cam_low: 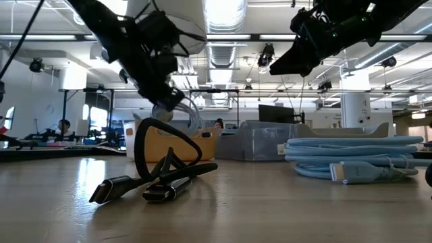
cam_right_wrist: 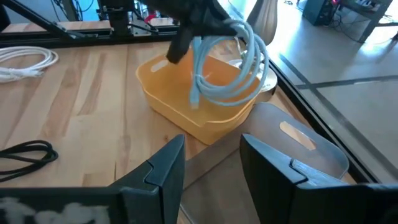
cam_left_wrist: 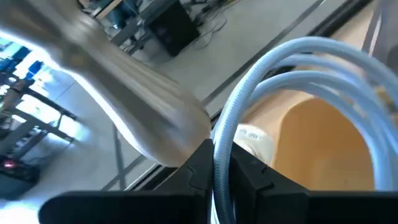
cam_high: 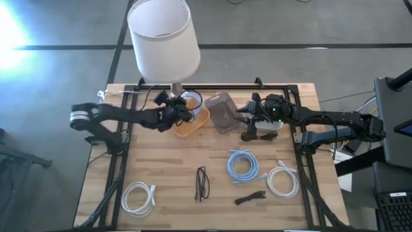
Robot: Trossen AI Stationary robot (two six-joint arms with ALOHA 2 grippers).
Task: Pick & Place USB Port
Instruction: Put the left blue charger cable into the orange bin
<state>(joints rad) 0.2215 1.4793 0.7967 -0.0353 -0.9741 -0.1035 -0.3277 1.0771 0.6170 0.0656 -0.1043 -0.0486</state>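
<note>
My left gripper (cam_high: 175,111) is shut on a coiled light blue cable (cam_right_wrist: 230,59) and holds it over the orange bin (cam_right_wrist: 186,115) near the table's far edge. The right wrist view shows the coil hanging from the dark fingers, with a connector end (cam_right_wrist: 194,96) dangling inside the bin's opening. My right gripper (cam_right_wrist: 211,168) is open and touches nothing. It hovers over the translucent grey bin (cam_high: 222,115), just right of the orange one. In the low view both arms (cam_low: 145,61) (cam_low: 324,30) are well above the table. My left gripper pinches strands of the light blue coil (cam_left_wrist: 222,155) between its two fingers, at the top of the loops. The fingers (cam_right_wrist: 186,28) slant down from the table's left. The coil is lifted and hangs slack below them, over the orange bin. Whether it touches the bin I cannot tell.
A lamp with a white shade (cam_high: 162,35) stands behind the bins. On the near half of the table lie another light blue coil (cam_high: 244,164), two white coils (cam_high: 283,180) (cam_high: 138,196) and two black cables (cam_high: 203,183) (cam_high: 251,198).
</note>
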